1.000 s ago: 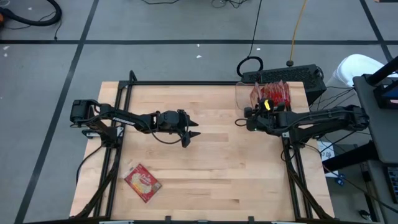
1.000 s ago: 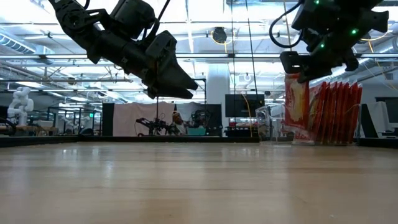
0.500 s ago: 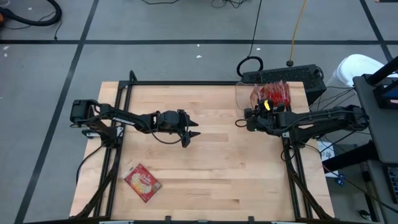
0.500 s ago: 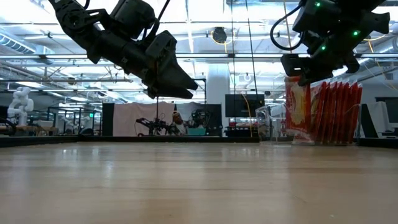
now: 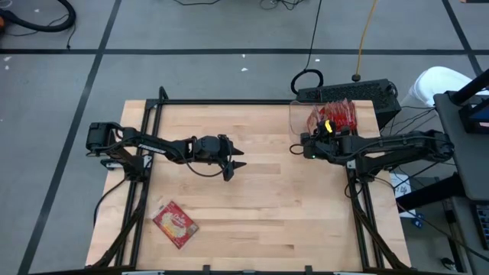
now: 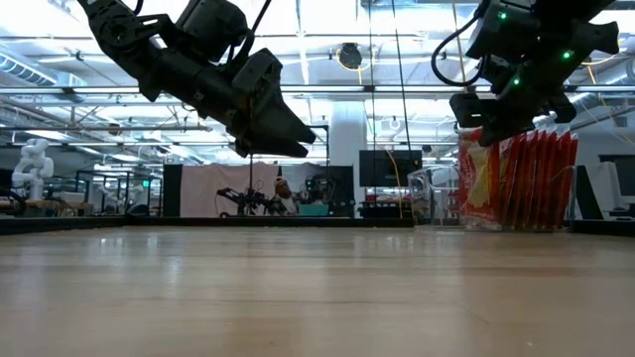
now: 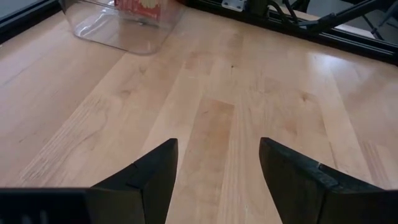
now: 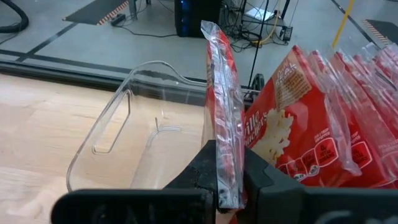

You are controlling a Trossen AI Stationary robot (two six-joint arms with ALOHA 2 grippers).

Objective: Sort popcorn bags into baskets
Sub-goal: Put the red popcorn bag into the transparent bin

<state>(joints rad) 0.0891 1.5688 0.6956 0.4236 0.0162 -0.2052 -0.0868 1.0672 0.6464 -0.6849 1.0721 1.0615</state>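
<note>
My right gripper [image 5: 317, 136] hangs at the table's far right, over the clear basket [image 8: 118, 134], shut on a red popcorn bag [image 8: 222, 106] that shows edge-on. More red popcorn bags [image 8: 311, 137] stand upright in a row in the basket's right part. One popcorn bag [image 5: 175, 223] lies flat on the table near the front left corner. My left gripper [image 5: 237, 164] hovers open above the middle of the table with nothing between its fingers [image 7: 158, 171]. My right gripper pinches the popcorn bag's flat faces between its two fingers [image 8: 264, 177], at the bag's end nearest the wrist [image 8: 226, 183]. In the low view the bag [image 6: 476, 183] hangs upright below the gripper, close beside the row of bags. I cannot tell whether its lower end touches the basket's floor.
A black frame [image 5: 221, 101] runs along the table's edges. A dark box with cables [image 5: 359, 92] sits just behind the basket. Bare wood [image 5: 275, 214] stretches between the two arms and toward the front edge.
My right gripper has turned a little, and the bag it holds has swung closer to the row of bags standing in the basket.
</note>
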